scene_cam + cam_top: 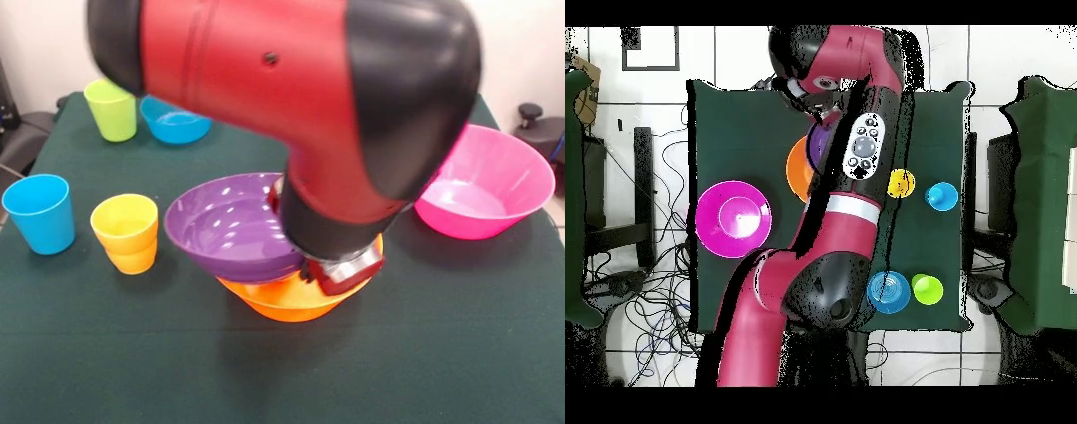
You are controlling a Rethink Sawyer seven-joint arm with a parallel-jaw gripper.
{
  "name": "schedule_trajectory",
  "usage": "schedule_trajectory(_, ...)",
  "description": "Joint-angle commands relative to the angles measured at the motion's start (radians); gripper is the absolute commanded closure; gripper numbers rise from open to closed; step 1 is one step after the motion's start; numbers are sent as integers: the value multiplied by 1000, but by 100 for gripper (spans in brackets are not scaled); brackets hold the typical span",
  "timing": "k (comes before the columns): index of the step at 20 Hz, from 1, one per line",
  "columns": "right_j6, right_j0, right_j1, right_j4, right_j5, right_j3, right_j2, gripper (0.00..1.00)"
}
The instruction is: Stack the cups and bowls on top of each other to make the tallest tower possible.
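Gripper [340,269] at purple bowl's right rim, grip closed on it. Purple bowl [231,228] held tilted above wide orange bowl [287,302]. Yellow cup [127,232], blue cup [39,213] left of orange bowl; pink bowl [485,193] right.

Purple bowl [225,228] held tilted above wide orange bowl [287,300]; cups, other bowls apart
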Motion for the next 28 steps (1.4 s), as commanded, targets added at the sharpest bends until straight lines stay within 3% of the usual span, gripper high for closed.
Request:
schedule_trajectory(1, 86, -63, 33, 157, 9, -92, -206, 100)
schedule_trajectory(5, 78, -92, 38, 292, 45, -102, -361, 100)
schedule_trajectory(7, 49, -100, 29, 339, 108, -102, -427, 100)
schedule_trajectory(15, 11, -104, 5, 453, 230, -78, -548, 100)
schedule_trajectory(18, -3, -84, -5, 436, 264, -54, -525, 100)
schedule_trajectory(22, 3, -66, 7, 427, 237, -33, -502, 100)
schedule_trajectory(28, -52, -7, 6, 299, 188, 41, -400, 100)
